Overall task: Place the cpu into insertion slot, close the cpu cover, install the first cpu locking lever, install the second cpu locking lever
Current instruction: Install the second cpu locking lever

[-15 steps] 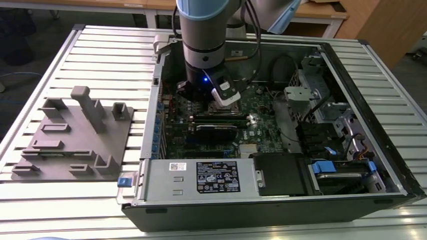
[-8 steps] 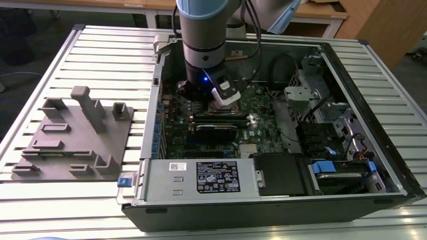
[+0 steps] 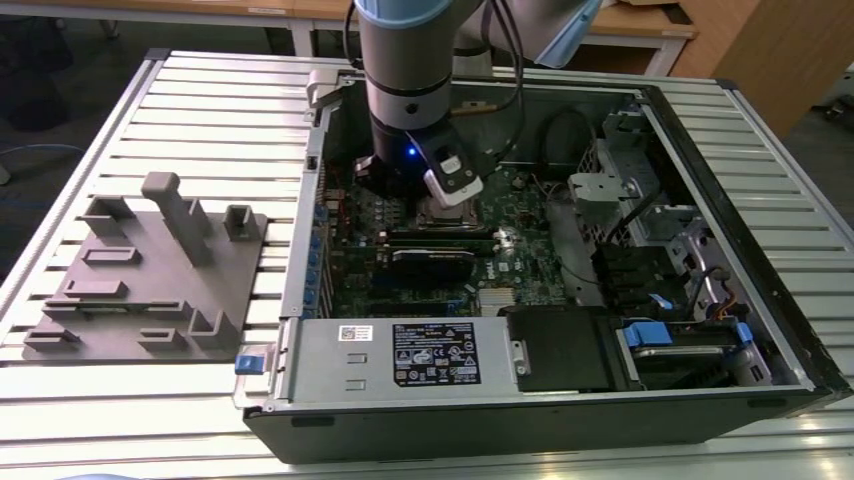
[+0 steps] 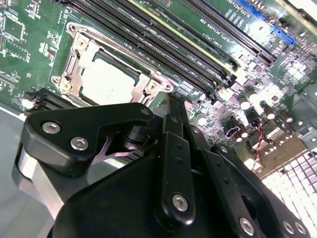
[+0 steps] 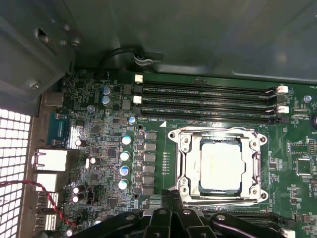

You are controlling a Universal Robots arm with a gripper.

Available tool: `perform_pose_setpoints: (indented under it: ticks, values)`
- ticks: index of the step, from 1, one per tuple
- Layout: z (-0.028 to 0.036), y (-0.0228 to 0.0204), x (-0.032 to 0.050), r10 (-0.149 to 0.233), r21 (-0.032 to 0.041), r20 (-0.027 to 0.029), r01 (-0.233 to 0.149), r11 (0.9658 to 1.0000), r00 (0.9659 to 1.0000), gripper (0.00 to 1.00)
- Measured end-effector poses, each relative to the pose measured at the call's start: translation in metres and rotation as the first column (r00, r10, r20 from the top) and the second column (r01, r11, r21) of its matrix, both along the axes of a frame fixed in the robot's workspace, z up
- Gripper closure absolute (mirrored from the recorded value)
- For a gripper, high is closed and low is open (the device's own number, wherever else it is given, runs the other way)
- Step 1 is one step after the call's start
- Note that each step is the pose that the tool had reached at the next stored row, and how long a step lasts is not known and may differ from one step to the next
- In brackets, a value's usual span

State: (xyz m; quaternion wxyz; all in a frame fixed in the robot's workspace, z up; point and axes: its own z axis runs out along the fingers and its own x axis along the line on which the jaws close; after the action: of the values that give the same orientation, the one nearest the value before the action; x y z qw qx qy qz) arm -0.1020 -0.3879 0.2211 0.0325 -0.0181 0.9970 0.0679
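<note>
The cpu (image 5: 220,166) lies flat in the insertion slot (image 5: 184,148), its pale metal face showing through the window of the cpu cover (image 5: 218,133). The silver cover is down around the chip's rim; the same chip (image 4: 106,82) and frame (image 4: 74,54) appear in the second wrist view. My gripper (image 5: 172,196) hovers just beside the socket's near edge, fingers shut together with nothing between them; its black linkage (image 4: 168,148) points at the socket corner. In the exterior view the arm (image 3: 407,90) reaches down into the open computer case over the socket (image 3: 451,215).
Black memory slots (image 5: 208,99) run along one side of the socket. The case walls (image 3: 314,200) ring the motherboard, with a silver power supply (image 3: 400,355) and drive bay (image 3: 667,335) at the front. A grey fixture plate (image 3: 147,270) stands on the slatted table at the exterior view's left.
</note>
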Motion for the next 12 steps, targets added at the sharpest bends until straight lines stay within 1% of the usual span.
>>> perform_pose_setpoints:
  ticks: [5, 6, 9, 10, 12]
  values:
    - [0.0006, 0.0, 0.0, 0.0, -0.0003, 0.0001, 0.0, 1.0, 1.0, 0.89]
    - [0.0006, 0.0, 0.0, 0.0, -0.0016, 0.0001, 0.0, 1.0, 1.0, 0.89]
    - [0.0007, 0.0, -0.0001, 0.0, -0.0131, -0.0001, 0.0, 0.9999, 1.0, 0.89]
    - [0.0006, 0.0, 0.0, 0.0, -0.0152, 0.0001, 0.0, 0.9999, 1.0, 0.89]
    - [0.0006, 0.0, 0.0, 0.0, -0.0155, 0.0, 0.0, 0.9999, 1.0, 0.89]
